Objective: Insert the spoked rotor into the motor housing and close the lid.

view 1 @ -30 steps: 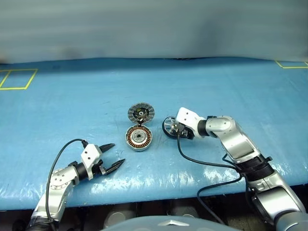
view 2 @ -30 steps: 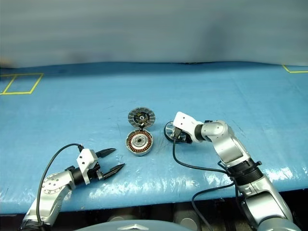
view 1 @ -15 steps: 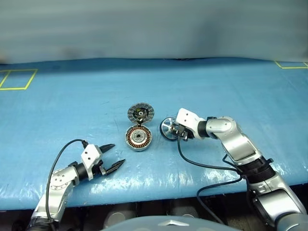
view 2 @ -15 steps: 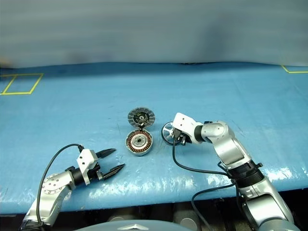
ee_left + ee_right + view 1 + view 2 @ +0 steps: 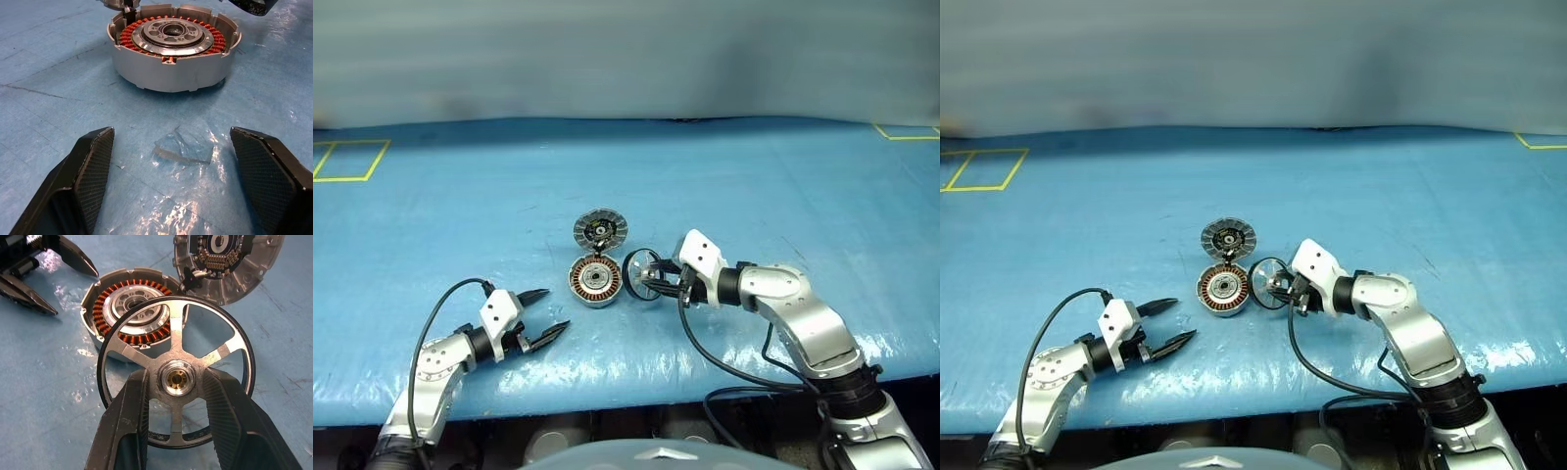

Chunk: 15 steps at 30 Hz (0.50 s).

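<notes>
Head view: the right tool, clamped on the spoked rotor, holds it on edge just at three o'clock of the motor housing on the surface; the left tool gapes at seven o'clock.

Right wrist view: the hub is pinched and the housing lies beyond the rotor.

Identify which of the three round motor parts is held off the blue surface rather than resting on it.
The spoked rotor: the right gripper has its fingers closed on the hub. The motor housing, with copper windings, and its hinged lid rest on the table.
</notes>
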### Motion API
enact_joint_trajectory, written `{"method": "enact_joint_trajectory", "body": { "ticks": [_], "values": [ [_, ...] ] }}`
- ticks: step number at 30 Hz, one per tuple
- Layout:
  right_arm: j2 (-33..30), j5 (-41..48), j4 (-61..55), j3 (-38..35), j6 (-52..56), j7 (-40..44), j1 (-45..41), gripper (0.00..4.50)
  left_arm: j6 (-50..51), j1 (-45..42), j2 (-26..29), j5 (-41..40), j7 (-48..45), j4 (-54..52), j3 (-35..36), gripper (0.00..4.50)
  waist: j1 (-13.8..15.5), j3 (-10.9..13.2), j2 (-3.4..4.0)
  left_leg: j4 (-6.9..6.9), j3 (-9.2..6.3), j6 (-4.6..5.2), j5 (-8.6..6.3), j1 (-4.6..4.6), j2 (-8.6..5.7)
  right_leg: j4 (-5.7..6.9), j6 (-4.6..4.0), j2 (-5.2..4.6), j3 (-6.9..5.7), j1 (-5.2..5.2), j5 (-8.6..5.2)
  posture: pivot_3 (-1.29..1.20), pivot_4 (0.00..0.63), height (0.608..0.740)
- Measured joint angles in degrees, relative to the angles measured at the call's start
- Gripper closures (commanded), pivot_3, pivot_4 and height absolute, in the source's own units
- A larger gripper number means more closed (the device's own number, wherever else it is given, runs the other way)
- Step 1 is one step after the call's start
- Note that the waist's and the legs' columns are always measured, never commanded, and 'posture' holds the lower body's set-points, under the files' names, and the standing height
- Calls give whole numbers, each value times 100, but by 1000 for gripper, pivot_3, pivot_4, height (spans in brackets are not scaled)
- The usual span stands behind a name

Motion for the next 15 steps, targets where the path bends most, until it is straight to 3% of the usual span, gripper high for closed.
{"method": "enact_joint_trajectory", "body": {
  "ticks": [7,15],
  "values": [
    [347,460,-211,-13,147,-198,-167,3168,-7,-116,-1,0,-55,26,-17,450,-4,0,0,0,0,0,1,0,-1,-3,0,0,-1,-6,0,0,150,740],
    [551,410,183,628,111,-294,-595,3168,-80,-164,-19,0,-137,61,-55,450,-6,0,0,0,0,-5,4,0,-1,-4,0,0,-1,-7,0,0,150,740]
  ]
}}
